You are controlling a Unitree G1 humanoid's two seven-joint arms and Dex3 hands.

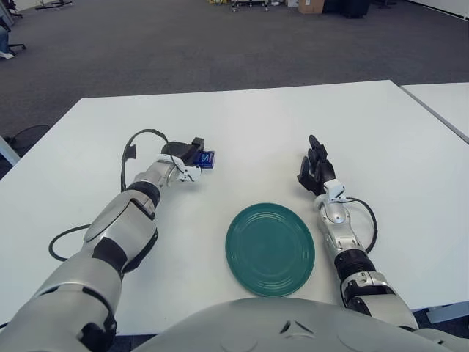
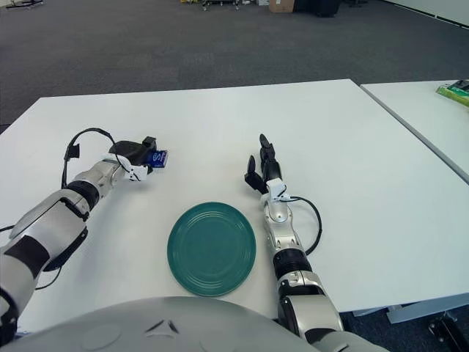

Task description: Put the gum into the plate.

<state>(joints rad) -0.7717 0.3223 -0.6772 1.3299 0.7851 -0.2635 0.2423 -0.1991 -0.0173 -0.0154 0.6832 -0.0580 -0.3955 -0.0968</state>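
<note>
A small blue pack of gum [image 1: 207, 159] is held in my left hand [image 1: 192, 157], whose fingers are curled around it, resting on the white table at the left. It also shows in the right eye view [image 2: 156, 158]. A round dark green plate [image 1: 270, 248] lies on the table near the front edge, to the right of and nearer than the left hand. My right hand [image 1: 316, 170] shows to the upper right of the plate, fingers stretched out and holding nothing.
The white table [image 1: 256, 125] extends far behind the hands. A second white table [image 2: 425, 117] stands to the right across a narrow gap, with a green object [image 2: 454, 92] on it. Grey carpet lies beyond.
</note>
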